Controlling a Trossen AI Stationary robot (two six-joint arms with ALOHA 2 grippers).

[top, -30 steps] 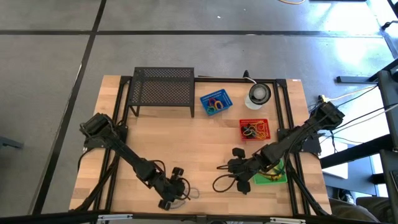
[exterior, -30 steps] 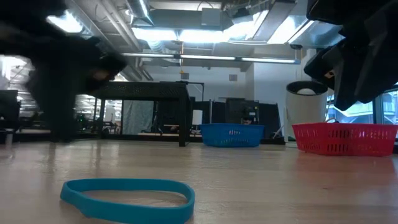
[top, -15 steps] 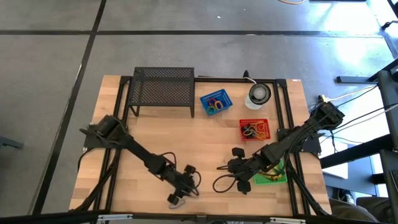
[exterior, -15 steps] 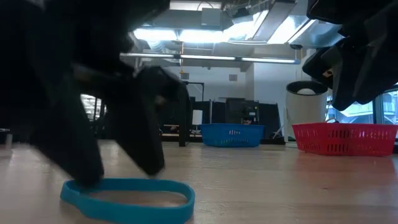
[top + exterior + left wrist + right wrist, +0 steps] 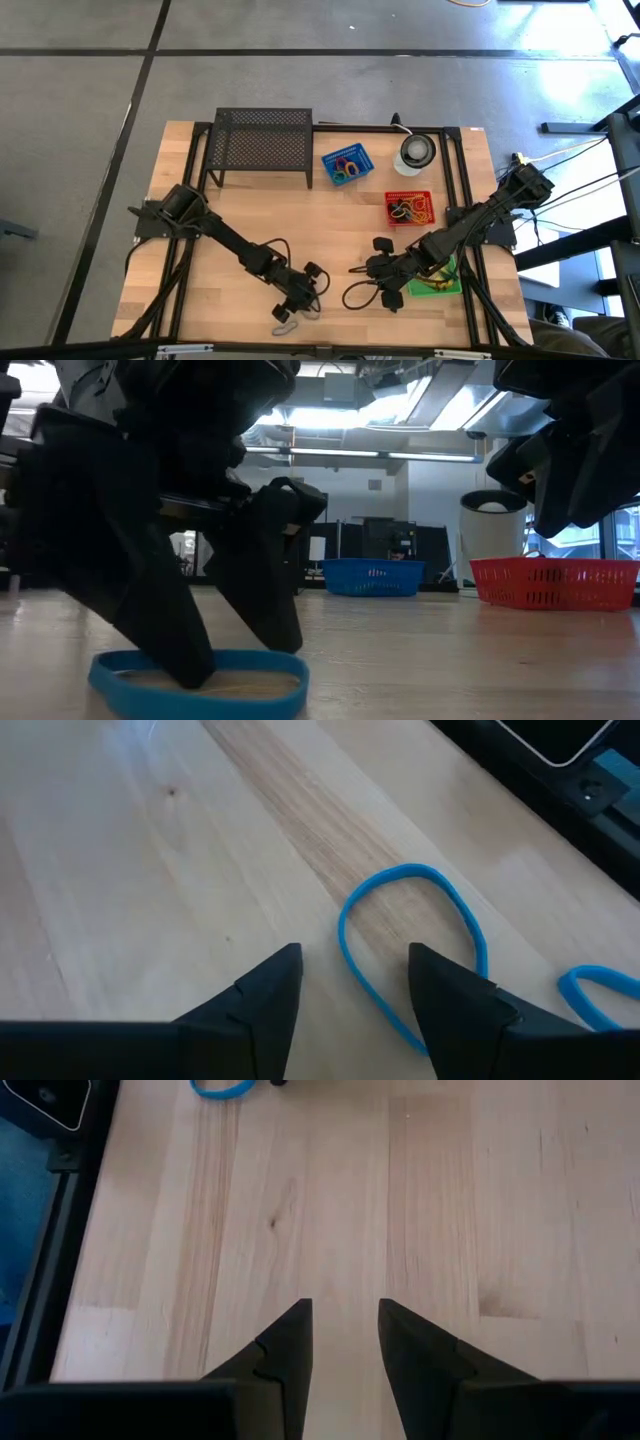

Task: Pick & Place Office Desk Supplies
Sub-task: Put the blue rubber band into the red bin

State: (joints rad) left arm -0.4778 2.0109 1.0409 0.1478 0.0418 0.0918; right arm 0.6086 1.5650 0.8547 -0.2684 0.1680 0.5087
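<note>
Left end effector, fingers spread and empty, straddles one side of a blue rubber band lying flat at the bench's front edge; the right arm waits farther off.

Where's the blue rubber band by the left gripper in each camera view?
High: a pale loop by the left gripper's fingertips, near the front edge.
Low: blue band flat in front, one finger inside the loop.
Left wrist: band straddled by the open fingers.
Right wrist: a blue band at the edge, maybe another.
Shared landmark: left gripper.
</note>
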